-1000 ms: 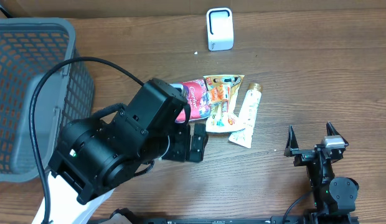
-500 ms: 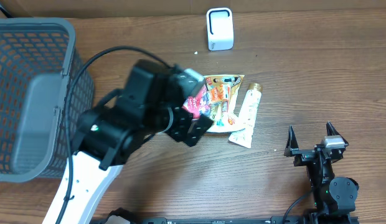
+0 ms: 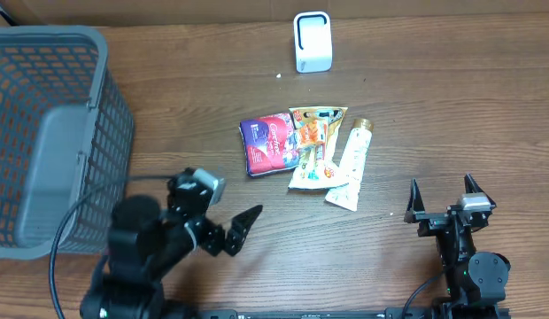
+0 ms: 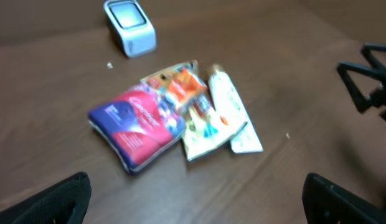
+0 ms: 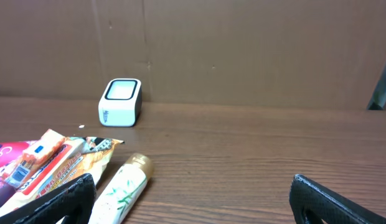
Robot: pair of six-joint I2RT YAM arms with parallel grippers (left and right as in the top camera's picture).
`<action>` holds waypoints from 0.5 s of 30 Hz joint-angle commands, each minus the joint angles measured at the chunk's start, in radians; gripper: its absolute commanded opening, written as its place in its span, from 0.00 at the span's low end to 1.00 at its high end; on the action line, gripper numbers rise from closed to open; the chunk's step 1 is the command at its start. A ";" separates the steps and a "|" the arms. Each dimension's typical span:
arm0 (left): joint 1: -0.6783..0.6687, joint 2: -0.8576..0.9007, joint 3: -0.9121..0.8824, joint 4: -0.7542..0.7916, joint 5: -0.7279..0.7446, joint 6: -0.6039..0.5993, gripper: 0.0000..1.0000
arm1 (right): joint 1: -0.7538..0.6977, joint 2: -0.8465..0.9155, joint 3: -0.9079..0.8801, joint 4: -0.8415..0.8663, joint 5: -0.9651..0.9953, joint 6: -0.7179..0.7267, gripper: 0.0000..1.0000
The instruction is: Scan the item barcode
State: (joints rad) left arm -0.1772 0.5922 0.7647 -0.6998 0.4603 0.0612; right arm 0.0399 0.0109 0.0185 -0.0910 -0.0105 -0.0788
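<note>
Four items lie together mid-table: a purple-and-red pouch (image 3: 270,144) (image 4: 140,124), a small orange packet on a larger snack bag, and a white tube with a gold cap (image 3: 352,164) (image 4: 233,115) (image 5: 121,190). The white barcode scanner (image 3: 312,41) (image 4: 129,26) (image 5: 121,101) stands behind them. My left gripper (image 3: 230,232) (image 4: 196,208) hovers open and empty in front of the pouch, well short of it. Open and empty as well, my right gripper (image 3: 441,190) (image 5: 193,202) rests at the front right, to the right of the tube.
A large grey mesh basket (image 3: 53,133) fills the left side of the table. A brown cardboard wall (image 5: 243,50) runs along the back behind the scanner. The right gripper's dark fingers (image 4: 367,81) show at the right edge of the left wrist view.
My left arm has drawn back from over the pouch toward the front left, still open and empty. The pouch is now uncovered. The right arm has not moved.
</note>
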 commanded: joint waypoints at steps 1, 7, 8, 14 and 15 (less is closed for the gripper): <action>0.092 -0.134 -0.187 0.121 0.163 0.147 1.00 | -0.002 -0.008 -0.010 0.006 0.006 -0.001 1.00; 0.096 -0.277 -0.353 0.311 0.157 0.209 1.00 | -0.002 -0.008 -0.010 0.006 0.006 0.000 1.00; 0.101 -0.308 -0.373 0.351 0.157 0.209 1.00 | -0.002 -0.008 -0.010 0.006 0.006 0.000 1.00; 0.107 -0.409 -0.386 0.369 0.028 0.074 1.00 | -0.002 -0.008 -0.010 0.006 0.006 0.000 1.00; 0.107 -0.417 -0.386 0.369 -0.024 0.036 0.99 | -0.002 -0.008 -0.010 0.006 0.006 -0.001 1.00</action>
State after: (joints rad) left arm -0.0765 0.2108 0.3893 -0.3359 0.5823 0.2100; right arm 0.0399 0.0109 0.0185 -0.0906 -0.0109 -0.0784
